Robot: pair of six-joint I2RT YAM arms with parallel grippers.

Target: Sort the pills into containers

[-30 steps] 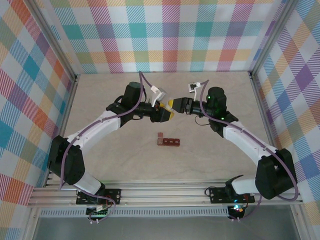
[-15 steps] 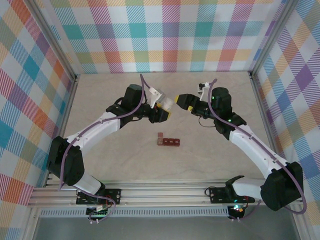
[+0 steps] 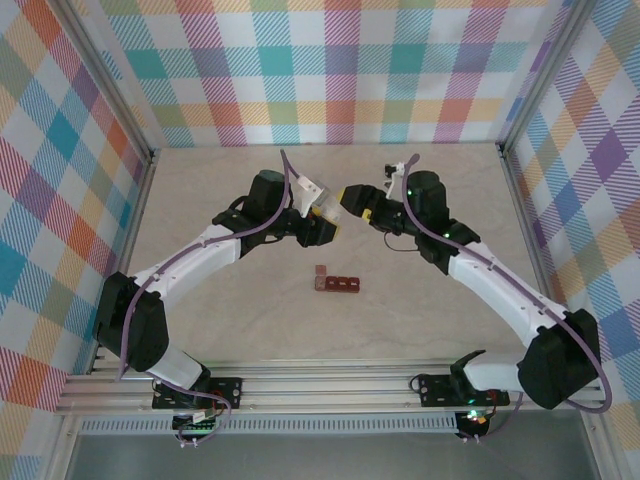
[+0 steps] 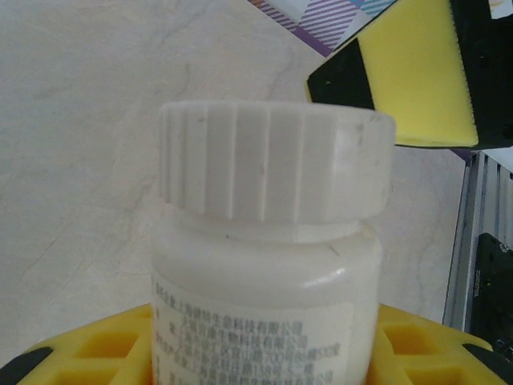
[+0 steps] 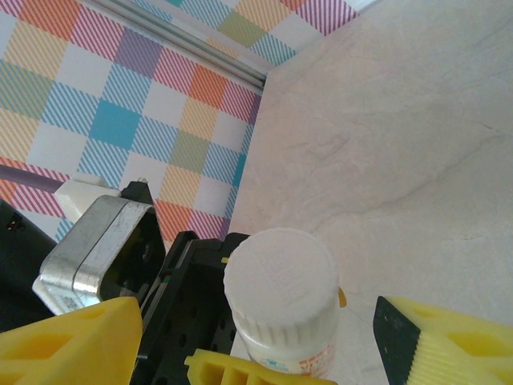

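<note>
The right gripper [image 3: 355, 201] has moved back to the white bottle [image 3: 328, 206], fingers apart beside its cap. The left gripper [image 3: 322, 222] still squeezes the bottle. The containers [image 3: 338, 283] lie on the bottle's near side, well apart.

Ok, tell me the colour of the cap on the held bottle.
White cap, ribbed, matching the bottle; the left wrist view shows it best.

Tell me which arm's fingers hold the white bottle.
The left arm's fingers clamp the white bottle by its body; the right arm's fingers stand open around its cap.
</note>
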